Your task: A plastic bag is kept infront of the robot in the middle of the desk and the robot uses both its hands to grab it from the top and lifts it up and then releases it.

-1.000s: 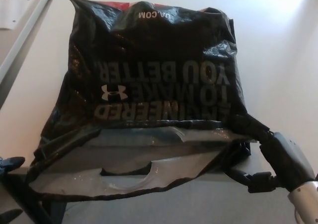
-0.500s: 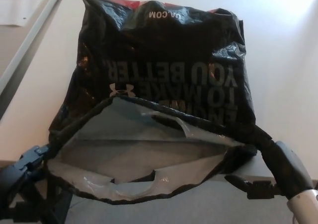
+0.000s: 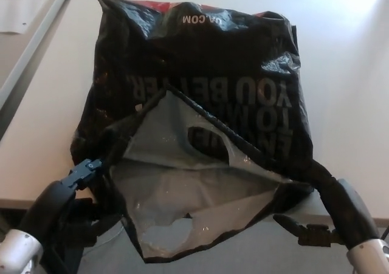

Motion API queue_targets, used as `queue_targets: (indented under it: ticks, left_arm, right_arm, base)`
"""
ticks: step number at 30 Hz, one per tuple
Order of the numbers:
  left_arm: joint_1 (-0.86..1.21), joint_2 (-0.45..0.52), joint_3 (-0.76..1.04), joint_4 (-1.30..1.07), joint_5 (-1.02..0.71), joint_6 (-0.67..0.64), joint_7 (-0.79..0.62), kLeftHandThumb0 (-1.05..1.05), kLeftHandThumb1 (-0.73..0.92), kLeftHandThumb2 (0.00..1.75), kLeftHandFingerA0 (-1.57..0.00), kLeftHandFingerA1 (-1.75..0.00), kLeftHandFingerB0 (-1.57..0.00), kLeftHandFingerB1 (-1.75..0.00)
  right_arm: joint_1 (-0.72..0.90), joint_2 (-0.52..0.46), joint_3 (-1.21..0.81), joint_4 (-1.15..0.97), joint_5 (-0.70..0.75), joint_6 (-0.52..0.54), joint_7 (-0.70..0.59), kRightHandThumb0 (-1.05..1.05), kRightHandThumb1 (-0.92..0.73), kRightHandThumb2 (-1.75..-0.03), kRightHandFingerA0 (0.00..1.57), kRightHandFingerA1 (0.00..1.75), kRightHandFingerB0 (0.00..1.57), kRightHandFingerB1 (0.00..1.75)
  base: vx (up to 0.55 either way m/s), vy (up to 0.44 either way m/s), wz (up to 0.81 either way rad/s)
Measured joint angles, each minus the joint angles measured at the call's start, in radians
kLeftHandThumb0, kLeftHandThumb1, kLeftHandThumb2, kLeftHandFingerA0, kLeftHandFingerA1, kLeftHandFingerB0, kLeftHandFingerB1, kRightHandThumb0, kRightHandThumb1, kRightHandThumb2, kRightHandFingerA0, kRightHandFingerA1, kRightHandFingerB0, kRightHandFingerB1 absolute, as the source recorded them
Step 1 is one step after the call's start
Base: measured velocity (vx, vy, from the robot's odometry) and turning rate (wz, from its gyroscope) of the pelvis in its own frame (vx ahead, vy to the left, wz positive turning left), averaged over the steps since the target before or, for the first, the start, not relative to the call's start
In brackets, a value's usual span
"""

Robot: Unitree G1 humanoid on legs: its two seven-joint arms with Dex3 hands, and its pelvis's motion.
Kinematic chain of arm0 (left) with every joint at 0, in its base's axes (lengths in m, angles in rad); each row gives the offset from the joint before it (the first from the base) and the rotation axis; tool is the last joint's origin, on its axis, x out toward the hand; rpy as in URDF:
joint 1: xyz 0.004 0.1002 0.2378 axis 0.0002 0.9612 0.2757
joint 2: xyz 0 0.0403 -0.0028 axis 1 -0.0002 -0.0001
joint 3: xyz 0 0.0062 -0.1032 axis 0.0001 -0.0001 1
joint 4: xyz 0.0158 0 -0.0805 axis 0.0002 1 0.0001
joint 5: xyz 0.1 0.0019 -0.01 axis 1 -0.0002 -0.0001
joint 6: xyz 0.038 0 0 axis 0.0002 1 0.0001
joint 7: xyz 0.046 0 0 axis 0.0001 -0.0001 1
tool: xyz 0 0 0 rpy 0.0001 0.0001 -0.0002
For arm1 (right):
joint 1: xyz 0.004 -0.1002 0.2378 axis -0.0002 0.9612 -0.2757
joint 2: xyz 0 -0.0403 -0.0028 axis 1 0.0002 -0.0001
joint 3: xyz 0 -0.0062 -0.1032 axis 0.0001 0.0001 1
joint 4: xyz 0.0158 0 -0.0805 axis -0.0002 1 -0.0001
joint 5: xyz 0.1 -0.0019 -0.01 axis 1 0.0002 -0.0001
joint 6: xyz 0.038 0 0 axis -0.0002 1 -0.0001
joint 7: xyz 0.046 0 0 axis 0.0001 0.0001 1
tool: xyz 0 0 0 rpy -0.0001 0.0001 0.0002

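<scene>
While its far end lies on the white desk, the crinkled black plastic bag with grey lettering is reached for at the near edge, its grey-lined mouth pulled open, by the black left hand and black right hand, both closing on its rim.

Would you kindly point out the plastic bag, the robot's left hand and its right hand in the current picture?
plastic bag (image 3: 200, 61): head view, on the black printed outer face.
left hand (image 3: 82, 177): head view, on the black fingers at the bag's left rim.
right hand (image 3: 325, 192): head view, on the black hand at the bag's right rim.
</scene>
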Motion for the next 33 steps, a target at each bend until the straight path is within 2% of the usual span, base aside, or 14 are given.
queue_targets:
  ticks: [1,2,9,17,18,25,27,28,29,32,33]
  left_arm:
    - [0.000,-0.009,0.001,0.003,0.004,-0.002,0.013,-0.28,0.69,0.61,-0.92,-1.75,-0.74,-1.75]
    - [0.000,-0.019,0.002,0.007,0.008,-0.006,0.029,-0.27,0.69,0.62,-0.92,-1.75,-0.73,-1.75]
    - [0.009,-0.039,0.001,0.013,0.036,-0.058,0.096,-0.30,0.71,0.61,-0.92,-1.75,-0.70,-1.75]
    - [0.009,-0.043,0.002,0.026,0.045,-0.092,0.133,-0.32,0.68,0.61,-0.95,-1.75,-0.73,-1.75]
    - [0.009,-0.044,0.002,0.028,0.045,-0.094,0.136,-0.32,0.68,0.61,-0.95,-1.75,-0.73,-1.75]
    - [0.008,-0.048,-0.001,0.046,0.048,-0.116,0.155,-0.31,0.68,0.61,-0.93,-1.75,-0.72,-1.75]
    - [0.009,-0.049,-0.002,0.043,0.049,-0.116,0.160,-0.31,0.68,0.61,-0.91,-1.75,-0.71,-1.75]
    - [0.009,-0.049,-0.002,0.043,0.049,-0.116,0.161,-0.43,0.51,0.85,-1.18,-1.46,-1.02,-1.38]
    - [0.009,-0.051,-0.002,0.042,0.048,-0.116,0.163,-0.32,0.68,0.61,-0.89,-1.75,-0.70,-1.75]
    - [0.009,-0.053,-0.005,0.035,0.049,-0.116,0.166,-0.29,0.68,0.60,-0.89,-1.75,-0.69,-1.75]
    - [0.009,-0.053,-0.007,0.030,0.051,-0.116,0.168,-0.21,0.70,0.60,-0.89,-1.75,-0.67,-1.75]
  right_arm:
    - [-0.001,0.004,-0.002,0.004,0.006,-0.005,-0.001,-0.11,-0.73,-0.53,0.63,1.75,0.51,1.62]
    - [-0.002,0.009,-0.003,0.009,0.013,-0.011,-0.003,-0.12,-0.75,-0.53,0.61,1.75,0.49,1.59]
    - [0.013,0.042,-0.010,0.024,0.057,-0.041,-0.007,-0.14,-0.77,-0.52,0.57,1.75,0.47,1.56]
    - [0.016,0.049,-0.011,0.049,0.086,-0.077,-0.009,-0.15,-0.77,-0.54,0.64,1.75,0.53,1.62]
    - [0.017,0.049,-0.010,0.050,0.088,-0.081,-0.009,-0.13,-0.77,-0.58,0.69,1.75,0.51,1.75]
    - [0.021,0.057,-0.018,0.031,0.105,-0.072,-0.009,-0.16,-0.79,-0.58,0.68,1.75,0.49,1.75]
    - [0.023,0.065,-0.026,0.009,0.120,-0.048,0.002,-0.26,-0.81,-0.58,0.74,1.75,0.44,1.75]
    - [0.024,0.069,-0.029,-0.004,0.126,-0.036,0.007,-0.26,-0.81,-0.58,0.75,1.75,0.43,1.75]
    - [0.024,0.075,-0.031,-0.021,0.133,-0.019,0.012,-0.23,-0.81,-0.57,0.73,1.75,0.42,1.75]
    - [0.025,0.086,-0.033,-0.074,0.149,0.031,0.032,-0.17,-0.81,-0.58,0.75,1.75,0.43,1.75]
    - [0.025,0.088,-0.034,-0.090,0.155,0.046,0.038,-0.12,-0.82,-0.59,0.77,1.75,0.47,1.75]
  base:
    - [0.00,0.000,0.00]
    - [0.00,0.000,0.00]
    - [0.00,0.000,0.00]
    - [0.00,0.000,0.00]
    - [0.00,0.000,0.00]
    - [0.00,0.000,0.00]
    - [0.00,0.000,0.00]
    - [0.00,0.000,0.00]
    - [0.00,0.000,0.00]
    - [0.00,0.000,0.00]
    - [0.00,0.000,0.00]
